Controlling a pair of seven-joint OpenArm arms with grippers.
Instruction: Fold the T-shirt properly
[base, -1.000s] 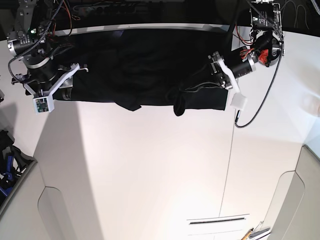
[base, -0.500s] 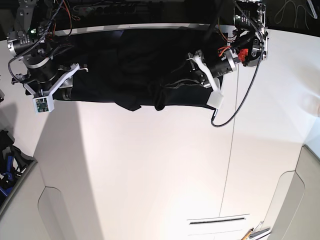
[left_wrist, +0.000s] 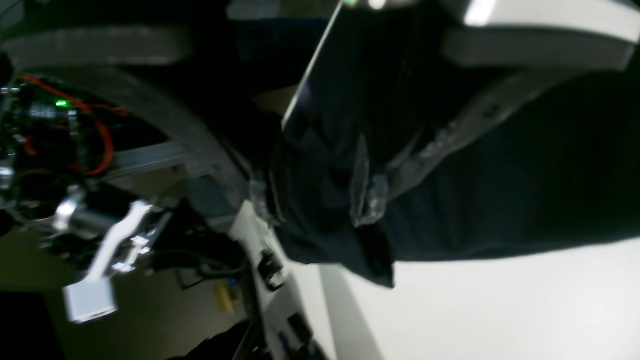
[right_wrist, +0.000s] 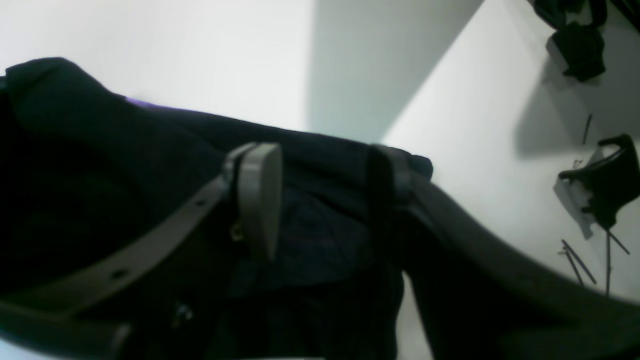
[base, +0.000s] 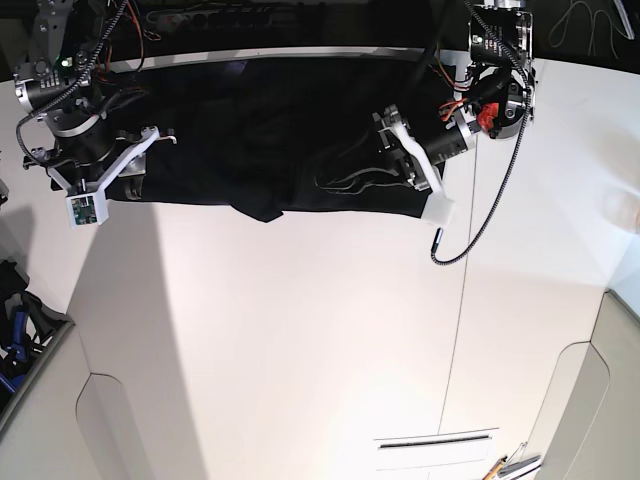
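Black cloth, the T-shirt, lies in a long band across the far edge of the white table, with a small flap hanging from its near hem. The left gripper sits over the shirt's end on the base view's right; its jaws stand apart with nothing between them. The right gripper, at the other end, has its jaws apart above the dark fabric.
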